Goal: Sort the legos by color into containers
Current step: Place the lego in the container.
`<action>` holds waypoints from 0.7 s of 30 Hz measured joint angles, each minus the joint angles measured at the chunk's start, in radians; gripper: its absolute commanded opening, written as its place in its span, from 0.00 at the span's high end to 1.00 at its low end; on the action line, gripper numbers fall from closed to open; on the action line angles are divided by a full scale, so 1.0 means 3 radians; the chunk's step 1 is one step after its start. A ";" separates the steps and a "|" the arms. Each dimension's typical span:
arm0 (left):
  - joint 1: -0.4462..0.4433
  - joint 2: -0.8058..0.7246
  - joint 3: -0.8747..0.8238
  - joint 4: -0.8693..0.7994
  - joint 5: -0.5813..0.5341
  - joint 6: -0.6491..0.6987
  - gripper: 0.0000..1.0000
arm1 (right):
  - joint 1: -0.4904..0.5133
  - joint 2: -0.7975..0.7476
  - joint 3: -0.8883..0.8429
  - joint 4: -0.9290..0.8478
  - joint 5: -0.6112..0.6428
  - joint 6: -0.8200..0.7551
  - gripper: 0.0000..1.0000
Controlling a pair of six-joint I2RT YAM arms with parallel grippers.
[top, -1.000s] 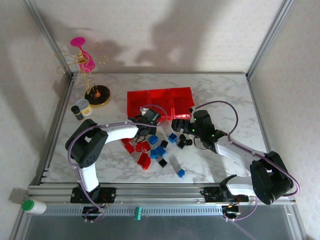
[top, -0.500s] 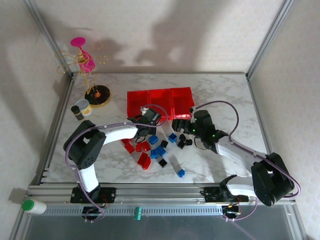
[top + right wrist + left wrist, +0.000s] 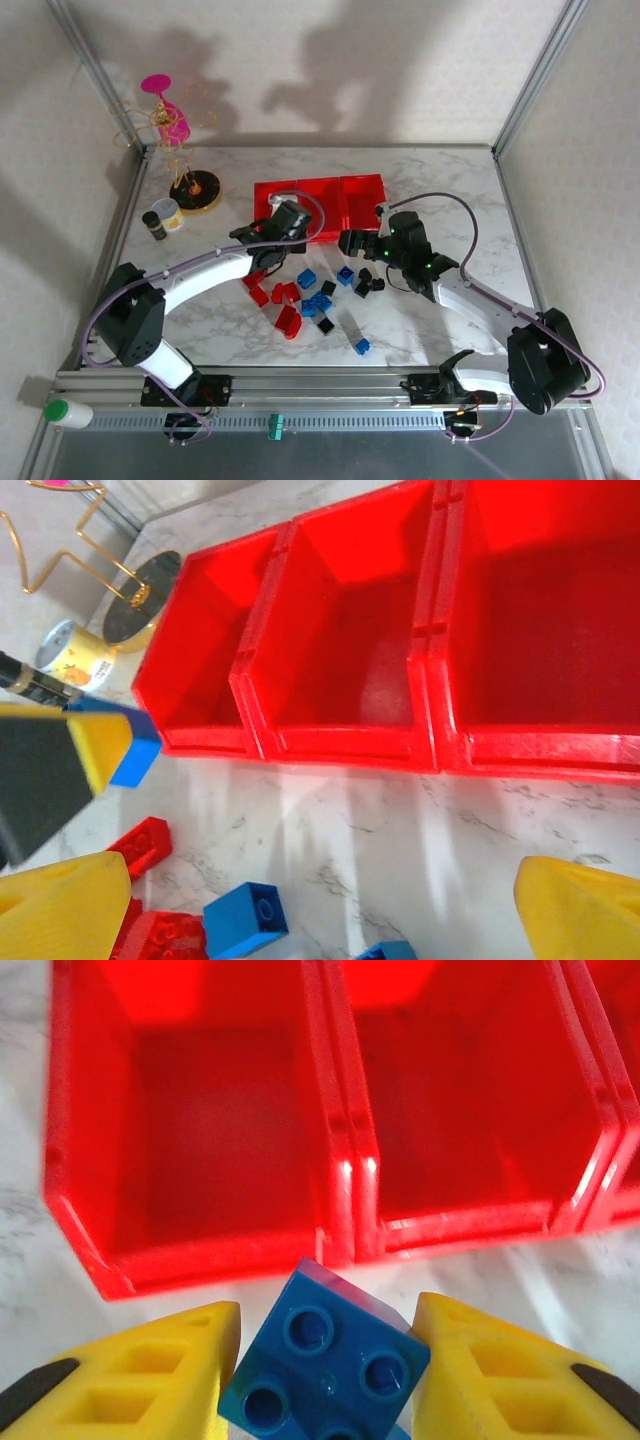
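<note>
Where the left claw point(image 3: 322, 1358) shows in its own wrist view, its yellow moulded-plastic fingers point(image 3: 150, 1370), hollowed with rectangular pockets, are drawn in narrow on a blue brick point(image 3: 330, 1345). This is a glossy, slightly translucent square block with round studs on its upper face, held tilted with one corner toward the bins point(image 3: 340, 1200). The brick sits just short of the bins' near rim, in line with the wall shared by the left and middle compartments. The bins are three square tubs of bright red translucent plastic, joined side by side in a row, with smooth shiny walls and rounded rims; the floors on view are bare red plastic. The right claw point(image 3: 320, 910) stands wide, gripping nothing, its two yellow tips at the lower corners of its wrist view, over the worktop point(image 3: 450, 190) on the near side of the bins. The worktop is white, marble-patterned with grey veining, and faintly reflective. The loose legos point(image 3: 305, 300) lie scattered on it between the two arms, near the bins but outside them. They are small hard studded blocks: red pieces point(image 3: 285, 320), blue pieces point(image 3: 318, 303) and black pieces point(image 3: 365, 282), several touching in a cluster.
</note>
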 measured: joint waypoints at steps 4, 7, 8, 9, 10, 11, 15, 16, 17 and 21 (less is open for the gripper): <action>0.0239 0.0248 0.0341 -0.0019 -0.0088 0.0053 0.63 | 0.0014 0.0102 0.0083 0.0120 -0.0008 0.0015 0.01; 0.0398 0.0547 0.0598 -0.0027 -0.0168 0.0092 0.63 | 0.0017 0.0149 0.0116 0.0173 -0.0006 0.0027 0.01; 0.0446 0.0659 0.0679 -0.0034 -0.0187 0.0100 0.63 | 0.0017 0.0164 0.0128 0.0183 -0.0006 0.0027 0.01; 0.0490 0.0767 0.0752 -0.0033 -0.0201 0.0113 0.63 | 0.0017 0.0175 0.0134 0.0201 -0.0004 0.0027 0.01; 0.0520 0.0853 0.0801 -0.0027 -0.0201 0.0126 0.63 | 0.0018 0.0182 0.0135 0.0214 -0.0004 0.0027 0.01; 0.0548 0.0947 0.0862 -0.0028 -0.0202 0.0144 0.63 | 0.0018 0.0188 0.0135 0.0216 -0.0003 0.0027 0.01; 0.0614 0.1335 0.1169 -0.0047 -0.0229 0.0205 0.59 | 0.0018 0.0200 0.0135 0.0217 0.0006 0.0024 0.01; 0.0626 0.1410 0.1235 -0.0047 -0.0234 0.0215 0.58 | 0.0017 0.0200 0.0135 0.0217 0.0009 0.0024 0.01; 0.0633 0.1474 0.1289 -0.0047 -0.0239 0.0220 0.56 | 0.0017 0.0201 0.0135 0.0217 0.0009 0.0024 0.01; 0.0662 0.1587 0.1404 -0.0057 -0.0245 0.0268 0.49 | 0.0017 0.0201 0.0135 0.0211 0.0031 0.0022 0.01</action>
